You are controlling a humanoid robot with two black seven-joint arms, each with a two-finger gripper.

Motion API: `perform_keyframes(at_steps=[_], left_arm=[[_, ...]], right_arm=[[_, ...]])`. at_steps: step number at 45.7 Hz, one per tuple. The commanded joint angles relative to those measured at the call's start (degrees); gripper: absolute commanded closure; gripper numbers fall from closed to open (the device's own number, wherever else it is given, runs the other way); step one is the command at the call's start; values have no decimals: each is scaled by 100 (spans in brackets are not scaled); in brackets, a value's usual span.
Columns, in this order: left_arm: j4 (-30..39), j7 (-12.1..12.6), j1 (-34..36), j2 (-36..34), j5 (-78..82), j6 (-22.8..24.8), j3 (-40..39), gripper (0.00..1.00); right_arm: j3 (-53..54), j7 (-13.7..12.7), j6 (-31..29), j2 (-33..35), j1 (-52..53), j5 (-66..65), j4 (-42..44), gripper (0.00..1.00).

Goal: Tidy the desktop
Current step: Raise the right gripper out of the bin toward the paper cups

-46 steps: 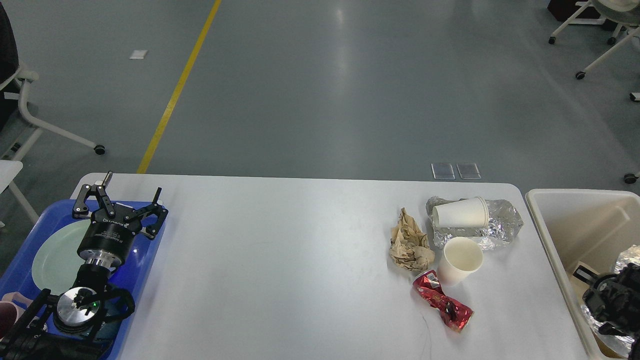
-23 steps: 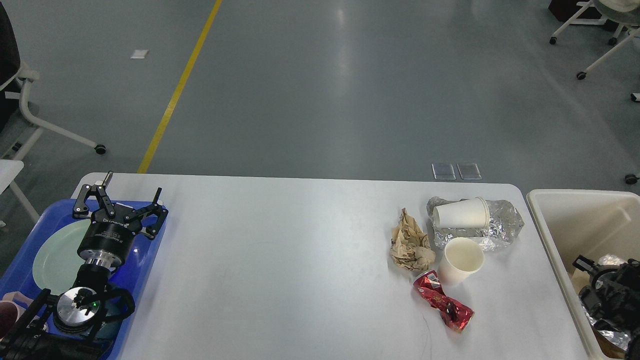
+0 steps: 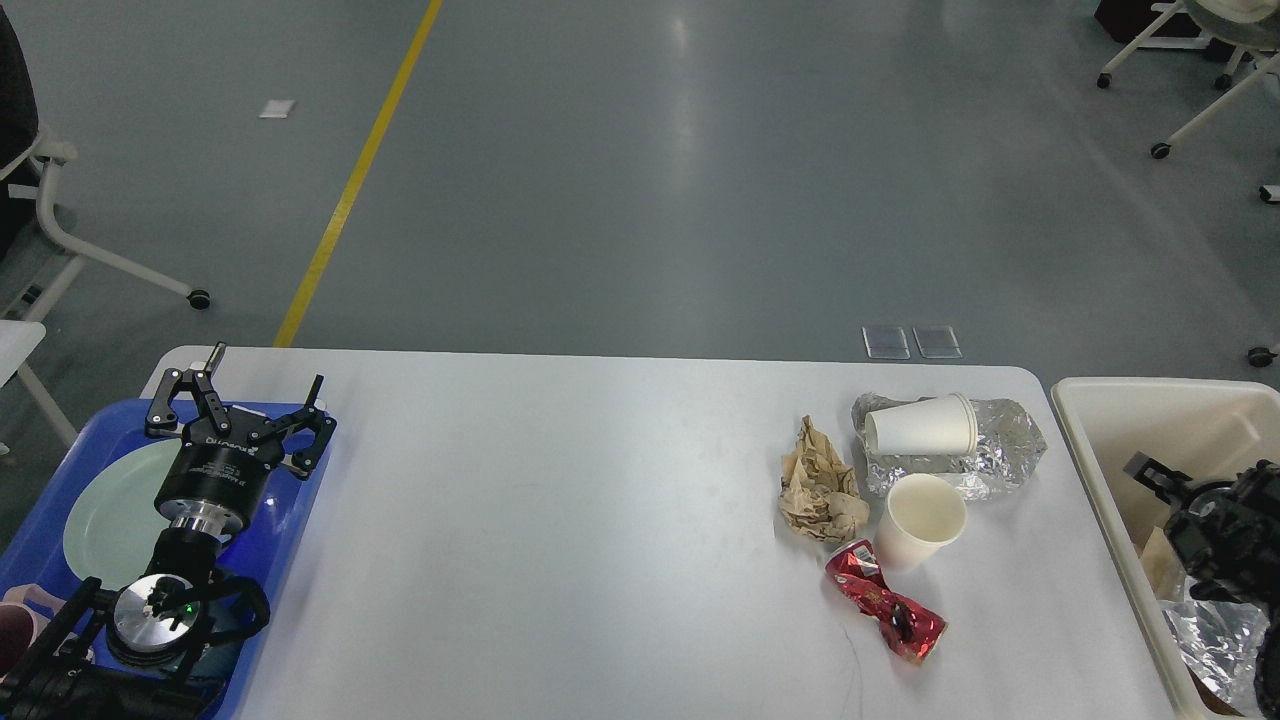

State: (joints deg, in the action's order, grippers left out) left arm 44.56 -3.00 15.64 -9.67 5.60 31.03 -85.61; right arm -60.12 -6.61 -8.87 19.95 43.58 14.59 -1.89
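Two smooth paper cups (image 3: 920,425) on matte desktop (image 3: 560,520)

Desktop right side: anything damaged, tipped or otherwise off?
Yes. A crushed red drink can lies flat on the white desktop, beside an upright white paper cup. Another white paper cup lies tipped on crumpled silver foil, with a crumpled brown paper wad alongside.

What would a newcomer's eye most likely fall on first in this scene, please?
Probably the litter clustered at the right of the white desktop: a crushed red can, two paper cups, one upright and one lying on crumpled foil, beside a brown paper wad. Next, the left end effector, open above the blue tray at the left edge.
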Motion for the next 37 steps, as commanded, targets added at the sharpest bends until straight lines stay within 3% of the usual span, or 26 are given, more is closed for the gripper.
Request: perform_keyframes(at_steps=[1, 6, 9, 17, 23, 27, 29, 37], left_arm=[[0, 1, 0, 0, 3, 0, 0, 3], [0, 1, 0, 0, 3, 0, 0, 3], [0, -8, 0, 0, -6, 9, 0, 3], [0, 1, 0, 0, -6, 9, 0, 3], [0, 1, 0, 0, 3, 9, 0, 3], [0, 1, 0, 0, 3, 9, 0, 3], [0, 1, 0, 0, 3, 9, 0, 3], [0, 1, 0, 0, 3, 9, 0, 3]], right_arm=[[-79, -68, -492, 123, 484, -202, -223, 0], [-202, -156, -730, 149, 1282, -1342, -1197, 0], [-193, -173, -730, 395, 2249, -2205, -2462, 0], [-588, -331, -931, 527, 4104, -2453, -4423, 0], [-1019, -516, -1976, 229, 5326, -2435, -5207, 0], [-1037, -525, -2916, 18, 6029, -2417, -5462, 0], [-1002, -525, -3681, -167, 6591, -2382, -5734, 0], [-949, -525, -4219, -115, 7603, -1952, -6595, 0]])
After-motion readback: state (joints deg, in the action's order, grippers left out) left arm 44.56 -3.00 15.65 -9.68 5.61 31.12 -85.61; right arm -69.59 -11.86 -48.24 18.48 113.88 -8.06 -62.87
